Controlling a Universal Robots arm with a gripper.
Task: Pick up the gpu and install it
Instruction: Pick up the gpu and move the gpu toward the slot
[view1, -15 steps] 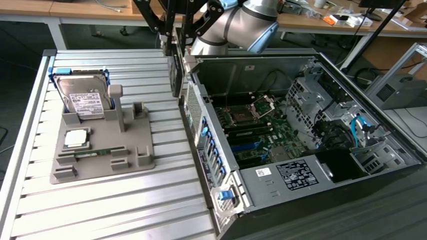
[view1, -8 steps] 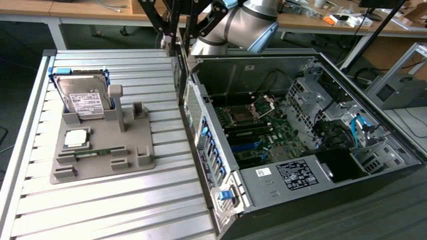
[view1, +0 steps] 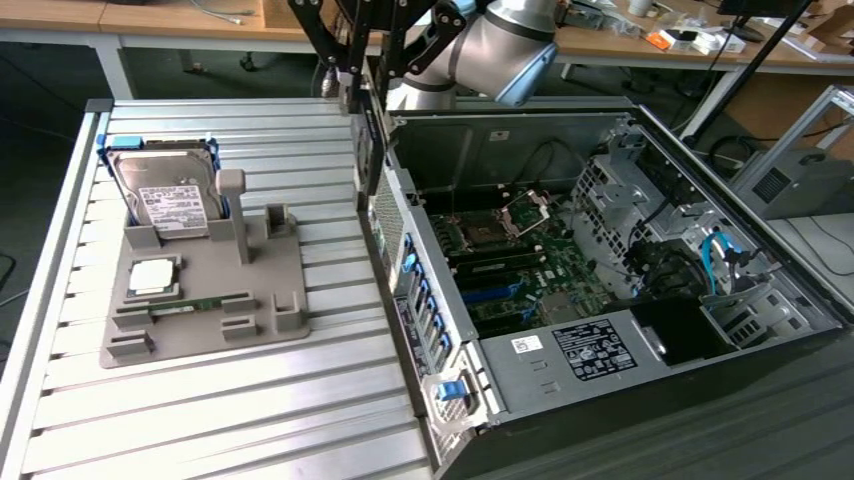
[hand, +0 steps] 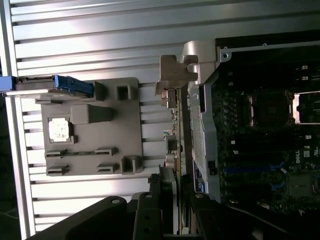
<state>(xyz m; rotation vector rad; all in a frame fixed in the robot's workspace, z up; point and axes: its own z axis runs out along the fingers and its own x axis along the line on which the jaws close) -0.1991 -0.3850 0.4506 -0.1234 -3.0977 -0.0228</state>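
Exterior view's left is showing the slatted metal table (view1: 200, 410), where a grey parts holder (view1: 187, 338) is lying flat. A silver hard drive (view1: 167, 195) is standing upright in its far slot, a square processor chip (view1: 152, 277) is sitting flat near the middle, and a slim green memory stick (view1: 200, 303) is lying just beside the chip on the nearer side. Toward the middle, my arm (view1: 501, 45) is reaching down from the far side. My gripper (hand: 172, 192) is hanging over the bare strip of table between the holder and the open computer case (view1: 534, 390). In the wrist view my fingers (hand: 152, 192) are pinching the gpu (hand: 175, 130) edge-on, one on each flat face, and the card is running away from my hand with its silver bracket (hand: 175, 70) at the far end. The gpu is hanging just outside the case's rear wall, alongside it and near the far corner; I cannot tell whether it is touching that wall. On the exterior view's right, the case is lying on its side with the motherboard (view1: 534, 275) facing up, the processor socket (view1: 483, 233) sitting toward the far end and the power supply (view1: 601, 345) sitting at the near end.
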